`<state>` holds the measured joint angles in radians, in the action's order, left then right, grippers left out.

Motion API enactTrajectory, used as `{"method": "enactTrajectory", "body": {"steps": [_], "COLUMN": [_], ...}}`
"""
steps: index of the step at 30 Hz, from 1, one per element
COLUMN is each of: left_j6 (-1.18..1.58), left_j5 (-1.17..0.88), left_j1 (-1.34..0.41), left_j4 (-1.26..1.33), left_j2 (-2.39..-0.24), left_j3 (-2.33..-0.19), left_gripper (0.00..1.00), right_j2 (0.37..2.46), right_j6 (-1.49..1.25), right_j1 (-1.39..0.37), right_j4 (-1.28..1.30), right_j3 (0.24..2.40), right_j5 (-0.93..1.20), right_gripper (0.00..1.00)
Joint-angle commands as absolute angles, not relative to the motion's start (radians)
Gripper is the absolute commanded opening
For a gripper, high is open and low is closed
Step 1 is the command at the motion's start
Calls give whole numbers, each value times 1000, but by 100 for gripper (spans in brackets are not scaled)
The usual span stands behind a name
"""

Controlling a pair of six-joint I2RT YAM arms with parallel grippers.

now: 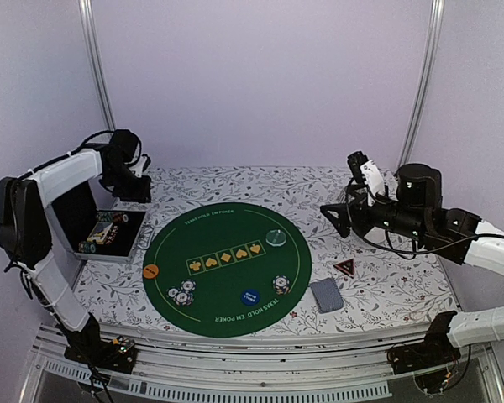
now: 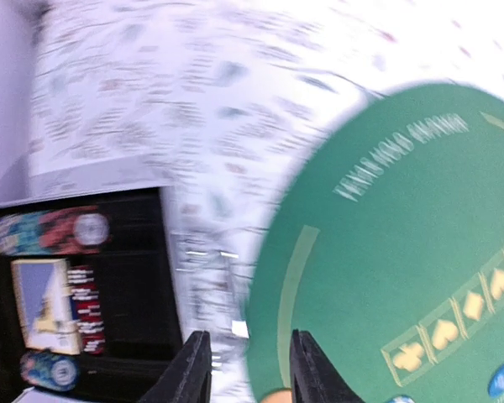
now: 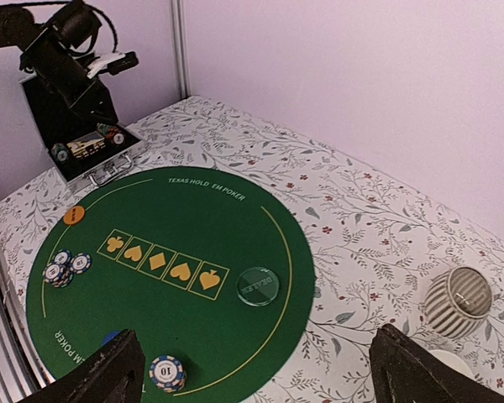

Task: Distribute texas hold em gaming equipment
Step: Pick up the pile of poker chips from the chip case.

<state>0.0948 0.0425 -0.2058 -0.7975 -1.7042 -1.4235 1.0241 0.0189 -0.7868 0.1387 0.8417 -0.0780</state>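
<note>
Right fingers (image 3: 101,378): closest to the lens. You have the jaws spread wide with nothing between them, hanging high just past the right edge of the green mat (image 1: 225,267).
Left fingers (image 2: 191,374): the jaws are parted only narrowly and are empty, above the seam between the mat and the open case (image 2: 109,285).
Case: it holds more chips and cards, so it looks like your supply.
Chip stacks (image 1: 183,292) (image 1: 280,285): these sit at two separate spots along the mat's near edge, apparently one per seat.
Orange button (image 1: 150,271), blue button (image 1: 249,296): both lie on the mat, well apart.
Clear disc (image 1: 275,237): on the mat, just right of the printed suit row.
Card deck (image 1: 326,295), triangle marker (image 1: 344,268): both lie off the mat on the tabletop (image 1: 235,180), probably not yet dealt out.
Ribbed cup (image 3: 458,300): it stands apart at the right.
</note>
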Motion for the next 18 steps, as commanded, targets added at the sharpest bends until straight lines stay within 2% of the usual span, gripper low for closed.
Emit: {"method": "enactTrajectory", "body": {"steps": [1, 4, 7, 8, 11, 18], "left_j6": [132, 142, 151, 156, 168, 179], "left_j5": [142, 188, 207, 215, 230, 248], "left_j1": [-79, -42, -23, -14, 17, 49], "left_j4": [-765, -758, -734, -725, -721, -721], "left_j2": [-1706, -1742, -1800, -1824, -1905, -2030], "left_j3": [-1472, -1500, -1528, -1538, -1582, -1638], "left_gripper": [36, 45, 68, 71, 72, 62], "right_j2": [951, 917, 896, 894, 909, 960], "right_j6": [34, 70, 109, 117, 142, 158], "right_j1": [-732, -731, -728, -726, -712, -695], "right_j4": [110, 113, 112, 112, 110, 100], "right_j3": [825, 822, 801, 798, 798, 789], "right_j5": [-109, -110, -99, -100, -72, -18], "right_gripper": [96, 98, 99, 99, 99, 99]}}
